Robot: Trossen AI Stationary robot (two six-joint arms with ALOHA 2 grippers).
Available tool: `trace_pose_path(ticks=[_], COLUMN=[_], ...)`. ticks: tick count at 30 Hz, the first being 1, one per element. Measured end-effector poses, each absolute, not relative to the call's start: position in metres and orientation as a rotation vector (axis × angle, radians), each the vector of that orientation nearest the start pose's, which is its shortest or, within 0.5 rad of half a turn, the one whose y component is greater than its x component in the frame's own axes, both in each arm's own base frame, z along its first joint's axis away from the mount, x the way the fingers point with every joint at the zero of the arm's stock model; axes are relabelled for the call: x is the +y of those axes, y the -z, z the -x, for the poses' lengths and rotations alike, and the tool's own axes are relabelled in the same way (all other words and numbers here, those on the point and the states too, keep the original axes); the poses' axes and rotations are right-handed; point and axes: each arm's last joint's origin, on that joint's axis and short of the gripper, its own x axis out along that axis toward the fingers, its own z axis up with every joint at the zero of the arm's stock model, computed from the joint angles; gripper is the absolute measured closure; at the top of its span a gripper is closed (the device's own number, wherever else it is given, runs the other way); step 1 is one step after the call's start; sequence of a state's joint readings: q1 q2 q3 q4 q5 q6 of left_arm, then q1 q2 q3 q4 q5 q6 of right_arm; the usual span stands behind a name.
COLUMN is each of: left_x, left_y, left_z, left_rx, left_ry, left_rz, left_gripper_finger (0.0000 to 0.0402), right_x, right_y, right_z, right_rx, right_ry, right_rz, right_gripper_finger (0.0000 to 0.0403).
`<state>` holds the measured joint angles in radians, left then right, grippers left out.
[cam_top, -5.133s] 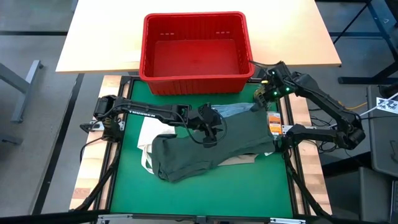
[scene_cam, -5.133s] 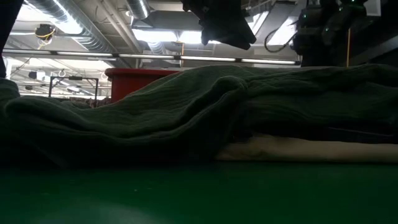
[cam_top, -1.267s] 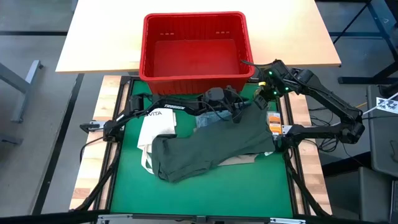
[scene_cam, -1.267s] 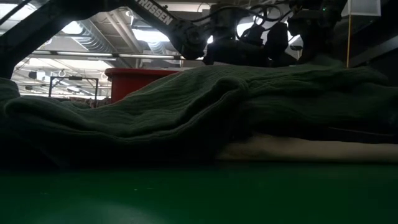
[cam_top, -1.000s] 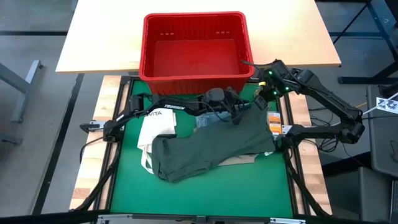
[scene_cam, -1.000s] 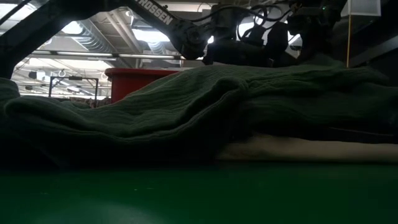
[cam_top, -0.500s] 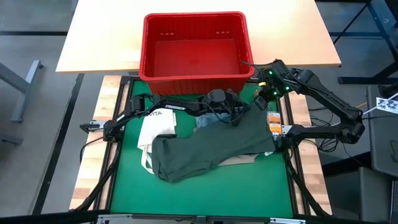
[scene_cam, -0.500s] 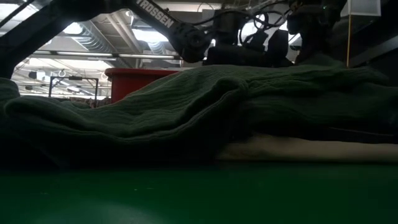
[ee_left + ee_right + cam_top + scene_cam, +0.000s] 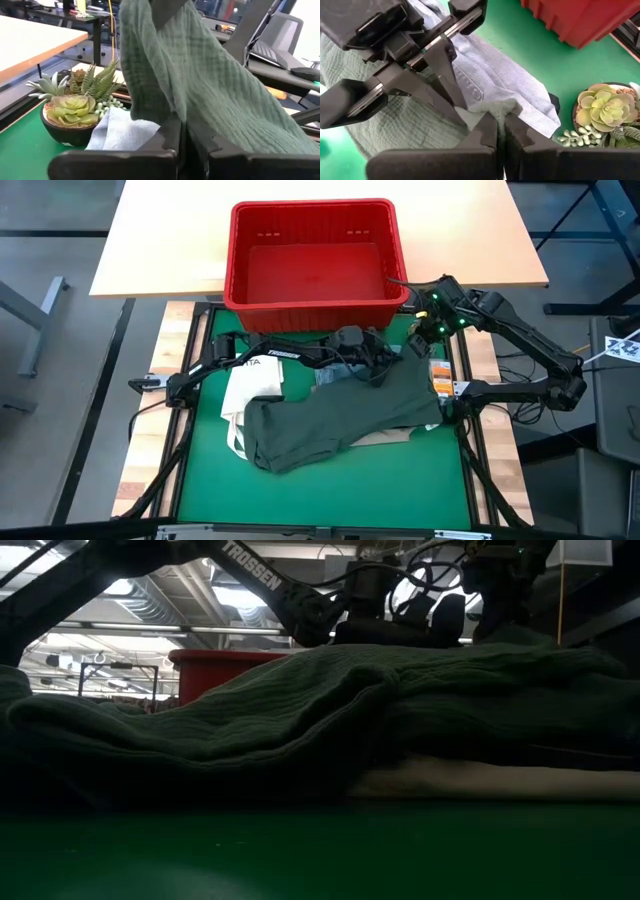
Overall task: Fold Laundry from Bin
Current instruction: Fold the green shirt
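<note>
The red bin (image 9: pixel 238 270) stands on the pale table beyond the green mat, with nothing showing inside it. An olive-green piece of laundry (image 9: pixel 330 415) lies spread over a light blue piece (image 9: pixel 490 70) and a beige piece (image 9: pixel 480 780). My left gripper (image 9: pixel 388 363) reaches in from the left and is shut on the green piece's far right part. My right gripper (image 9: pixel 412 346) is shut on the same cloth close beside it. In the right wrist view the left gripper (image 9: pixel 464 112) meets the cloth just short of my right gripper (image 9: pixel 501 131). My left gripper (image 9: pixel 183 137) pinches the green piece between its two fingers at a fold of its far right part (image 9: pixel 170 112), coming about level from the table's left. From there the cloth rises away from the fingers as a raised sheet. The rest lies on the pile. My right gripper pinches a small raised bit of the green piece's far right edge (image 9: pixel 496 107) between its two fingertips, slanting down from the far right. That bit is lifted off the light blue piece. The rest of the garment lies on the pile.
A white tote bag (image 9: pixel 250 385) lies left of the green piece, partly under it. A small bowl of succulents (image 9: pixel 602 112) stands at the mat's far right corner, right beside both grippers. The near half of the mat (image 9: pixel 330 495) is bare.
My left gripper has sunk a little toward the green piece's far right part. The garments lie as they did.
</note>
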<state>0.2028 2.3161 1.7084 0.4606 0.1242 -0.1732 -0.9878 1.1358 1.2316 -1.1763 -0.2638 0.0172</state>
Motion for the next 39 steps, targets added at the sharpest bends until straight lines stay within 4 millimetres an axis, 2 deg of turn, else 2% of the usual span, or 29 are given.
trace_pose_path(ticks=[12,15,21,26,29,33,39], left_x=[0.101,0.100,0.099,0.101,0.102,0.103,0.103], left_y=[-0.194,-0.195,-0.196,-0.196,-0.196,-0.195,-0.195], left_z=[-0.520,-0.520,-0.520,-0.519,-0.519,-0.519,-0.519], left_rx=[0.137,0.135,0.135,0.135,0.139,0.141,0.141], left_ry=[-0.043,-0.023,-0.006,-0.007,-0.008,-0.011,-0.012], left_rz=[0.164,0.162,0.151,0.150,0.150,0.151,0.151], left_gripper_finger=[0.0400,0.0400,0.0401,0.0401,0.0401,0.0401,0.0401], right_x=[-0.156,-0.155,-0.155,-0.144,-0.134,-0.125,-0.104], right_y=[-0.342,-0.342,-0.341,-0.336,-0.333,-0.334,-0.343], right_z=[-0.112,-0.113,-0.112,-0.105,-0.100,-0.095,-0.081], right_rx=[0.883,0.875,0.876,0.995,1.088,1.120,1.085], right_ry=[0.649,0.633,0.643,0.624,0.574,0.504,0.586], right_rz=[-0.680,-0.690,-0.716,-0.804,-0.871,-0.910,-0.918], right_gripper_finger=[0.0384,0.0353,0.0255,0.0205,0.0196,0.0199,0.0202])
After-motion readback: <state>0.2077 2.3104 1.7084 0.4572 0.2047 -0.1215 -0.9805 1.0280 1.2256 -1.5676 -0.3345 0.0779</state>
